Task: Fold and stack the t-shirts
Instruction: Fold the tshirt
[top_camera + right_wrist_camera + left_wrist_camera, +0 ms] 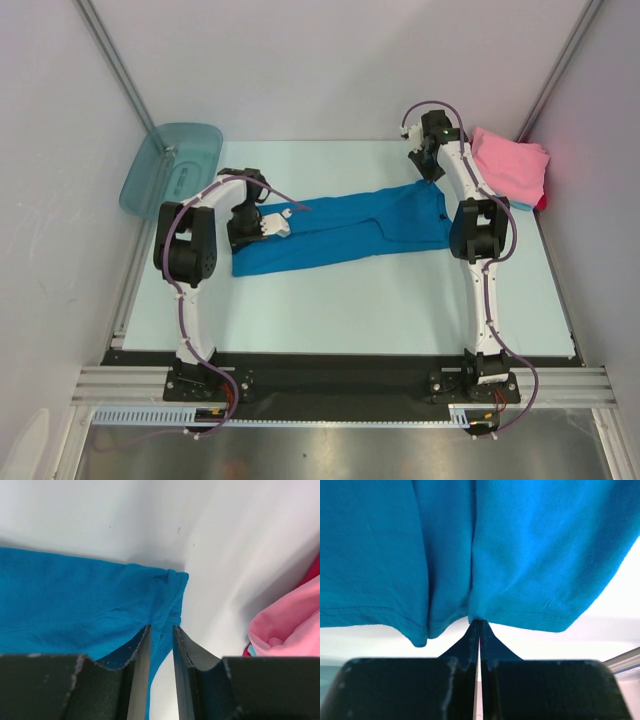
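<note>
1. top view: the bright blue t-shirt (340,232) lies pulled into a long, creased band across the middle of the pale, smooth table (350,310). it runs from the wrist of the left arm (188,250) to the wrist of the right arm (478,225). the pink t-shirt (510,162) sits as a soft folded slab at the far right corner. it lies on top of a light blue edge (521,205) and a red edge (541,202). a translucent teal plastic tub (170,165) with rounded corners leans tilted at the far left corner, by the wall.
2. left wrist view: the left jaws are dark and wedge-shaped. they are pressed tight together and pinch the stitched hem of the bright blue t-shirt, where the cloth puckers to a point. the fine knit falls away from them in soft lengthwise folds, with a double row of stitching along the hem.
3. right wrist view: the right jaws stand a narrow slit apart, their inner faces scuffed, with a bunched fold of the bright blue t-shirt lying beyond their tips. the rest of the cloth spreads to the left on the white table and ends in a rumpled, rolled corner. at the right edge the pink t-shirt shows as a rounded fold, with slivers of red and light blue beside it.
</note>
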{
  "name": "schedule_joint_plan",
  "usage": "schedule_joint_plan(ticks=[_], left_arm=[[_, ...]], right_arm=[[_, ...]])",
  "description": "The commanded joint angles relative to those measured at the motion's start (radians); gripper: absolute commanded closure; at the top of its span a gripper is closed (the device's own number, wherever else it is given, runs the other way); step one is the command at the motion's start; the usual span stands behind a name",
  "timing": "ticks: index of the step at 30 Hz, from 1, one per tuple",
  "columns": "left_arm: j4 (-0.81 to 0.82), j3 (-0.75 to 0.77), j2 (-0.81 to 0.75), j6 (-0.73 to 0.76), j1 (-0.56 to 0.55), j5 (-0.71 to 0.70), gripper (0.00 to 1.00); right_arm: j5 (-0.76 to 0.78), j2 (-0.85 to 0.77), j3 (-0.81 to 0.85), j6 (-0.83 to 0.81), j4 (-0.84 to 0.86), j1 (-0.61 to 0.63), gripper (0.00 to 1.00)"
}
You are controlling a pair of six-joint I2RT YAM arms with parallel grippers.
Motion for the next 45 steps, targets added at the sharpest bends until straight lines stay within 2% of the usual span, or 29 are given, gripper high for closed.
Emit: schedule_joint_plan(ticks=[1, 14, 24, 41, 43, 44, 45], left_arm=[[0.001, 0.029, -0.001, 0.000, -0.004, 0.022, 1.00], [-0.013, 0.134, -0.062, 0.000, -0.006, -0.009, 1.00], [-0.059, 0.148, -0.055, 0.028, -0.009, -0.064, 1.00], [-0.039, 0.134, 0.001, 0.002, -0.009, -0.148, 0.99], [-0.014, 0.124, 0.011, -0.007, -0.009, -0.168, 0.69], [-0.005, 0.104, 0.014, -0.009, -0.009, -0.182, 0.59], [0.027, 0.090, 0.016, -0.009, -0.009, -0.199, 0.57]], right_arm=[[0.016, -0.061, 0.012, -0.006, 0.020, 0.005, 0.71], [0.016, -0.061, 0.011, -0.006, 0.019, 0.005, 0.71], [0.023, -0.066, 0.009, -0.006, 0.019, 0.003, 0.71], [0.010, -0.072, 0.002, -0.012, 0.013, 0.005, 0.71], [0.009, -0.072, -0.008, -0.017, 0.007, 0.005, 0.71], [0.006, -0.073, -0.009, -0.017, 0.008, 0.005, 0.70], [0.007, -0.075, -0.012, -0.018, 0.005, 0.005, 0.70]])
